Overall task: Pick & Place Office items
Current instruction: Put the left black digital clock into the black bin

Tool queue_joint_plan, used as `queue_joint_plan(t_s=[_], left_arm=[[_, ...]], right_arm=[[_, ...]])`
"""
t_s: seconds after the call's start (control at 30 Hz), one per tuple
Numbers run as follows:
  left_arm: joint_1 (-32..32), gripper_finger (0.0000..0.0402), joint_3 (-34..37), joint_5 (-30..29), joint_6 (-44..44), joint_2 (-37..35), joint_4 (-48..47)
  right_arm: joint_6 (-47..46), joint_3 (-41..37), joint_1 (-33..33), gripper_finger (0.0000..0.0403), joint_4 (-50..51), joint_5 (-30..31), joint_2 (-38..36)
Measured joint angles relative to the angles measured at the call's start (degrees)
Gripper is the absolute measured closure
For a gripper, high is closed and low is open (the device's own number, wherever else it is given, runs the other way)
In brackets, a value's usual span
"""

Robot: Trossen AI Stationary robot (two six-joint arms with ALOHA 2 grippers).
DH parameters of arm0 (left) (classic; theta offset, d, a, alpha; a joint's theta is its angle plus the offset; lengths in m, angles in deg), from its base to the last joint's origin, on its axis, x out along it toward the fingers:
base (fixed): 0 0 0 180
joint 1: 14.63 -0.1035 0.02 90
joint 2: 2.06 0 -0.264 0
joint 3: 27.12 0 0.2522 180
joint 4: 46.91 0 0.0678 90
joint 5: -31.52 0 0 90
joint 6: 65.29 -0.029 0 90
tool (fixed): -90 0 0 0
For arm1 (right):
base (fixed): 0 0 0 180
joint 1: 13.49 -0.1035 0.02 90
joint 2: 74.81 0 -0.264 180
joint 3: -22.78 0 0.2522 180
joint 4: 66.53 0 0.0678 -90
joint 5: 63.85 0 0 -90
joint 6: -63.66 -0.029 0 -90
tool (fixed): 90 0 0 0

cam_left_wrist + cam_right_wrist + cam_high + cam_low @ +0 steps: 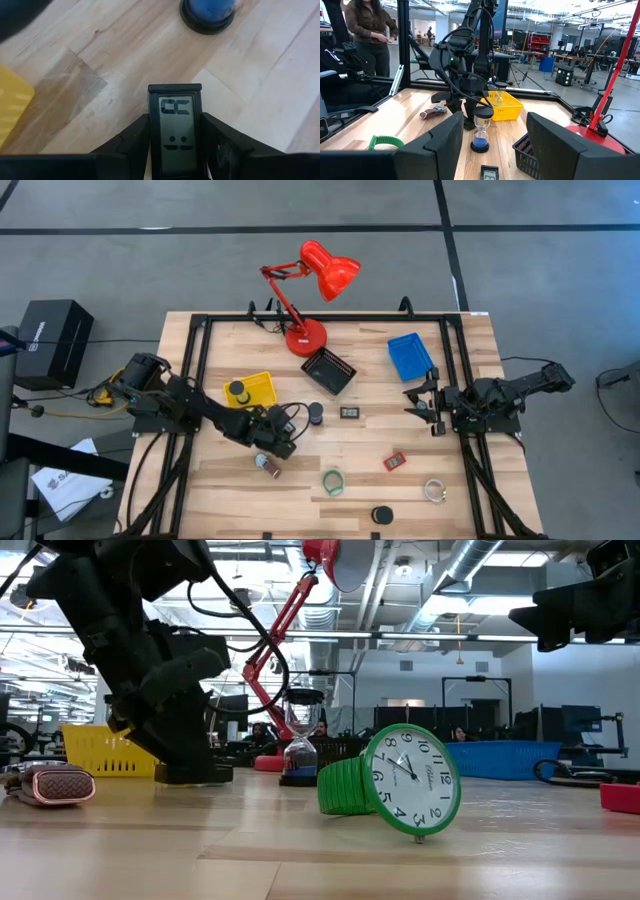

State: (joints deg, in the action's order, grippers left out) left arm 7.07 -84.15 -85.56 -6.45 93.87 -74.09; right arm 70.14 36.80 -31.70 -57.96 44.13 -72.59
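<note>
My left gripper (pixel 283 438) is low over the table's near-left middle, shut on a small black LCD display (pixel 175 107). My right gripper (pixel 422 402) waits open at the right side, touching nothing. On the wood lie an hourglass (pixel 316 414) with a blue base (pixel 207 12), a second small display (pixel 350 412), a red piece (pixel 395 461), a green watch (pixel 332 480) (pixel 400 780), a clear ring (pixel 434 490), a black puck (pixel 382 515) and a pinkish case (pixel 268 465). Another hourglass sits in the yellow tray (pixel 262 392). My left gripper pinches the LCD display by its two long side edges (pixel 151 125), one finger (pixel 132 142) on each side. The screen faces the wrist camera and the device's upper end sticks out past the fingertips. The fingers come down from above. Whether it is clear of the table I cannot tell.
A red desk lamp (pixel 310 300) stands at the far edge, with a black mesh tray (pixel 328 370) beside it and a blue tray (pixel 410 355) at far right. Bare wood lies along the near left edge. A person (pixel 367 30) stands beyond the table.
</note>
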Motion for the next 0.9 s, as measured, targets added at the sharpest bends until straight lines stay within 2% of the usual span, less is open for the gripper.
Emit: queue_joint_plan(t_s=[0.3, 0.6, 0.73, 0.9], left_arm=[[-0.14, 0.0251, 0.00, -3.41, -0.18, -6.52, -1.92], [-0.70, 0.0250, 0.00, -12.05, -7.15, -16.17, -2.16], [-2.79, 0.0251, 0.00, -14.81, -10.75, -19.90, -2.00], [-7.37, 0.0250, 0.00, -15.17, -15.46, -21.90, -0.44]], right_arm=[[-0.02, 0.02, 0.00, 0.0193, 0.00, -0.02, 0.00], [0.00, 0.01, 0.00, 0.0193, 0.02, 0.00, 0.00], [0.00, 0.01, -0.01, 0.0193, 0.02, 0.00, 0.01], [0.00, 0.00, 0.00, 0.0193, 0.02, 0.00, 0.00]])
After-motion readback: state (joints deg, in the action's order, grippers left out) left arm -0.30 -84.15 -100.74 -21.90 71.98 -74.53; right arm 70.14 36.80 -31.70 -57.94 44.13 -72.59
